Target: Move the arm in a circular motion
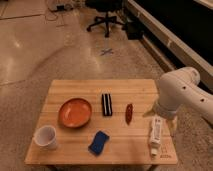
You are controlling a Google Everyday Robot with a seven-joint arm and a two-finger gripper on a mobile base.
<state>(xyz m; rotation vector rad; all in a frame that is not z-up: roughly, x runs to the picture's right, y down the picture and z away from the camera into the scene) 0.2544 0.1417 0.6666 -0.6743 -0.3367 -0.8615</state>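
The arm, glossy white with small dark dots along its links, reaches in from the right and bends down over the right edge of the wooden table. Its gripper points downward at the end of the arm, just above the top of a small white tube-shaped bottle. The arm's lower link leaves most of the gripper in view.
On the table lie an orange bowl, a black and white striped block, a red-brown oblong item, a blue sponge and a white cup. An office chair stands behind, and a dark counter runs along the right.
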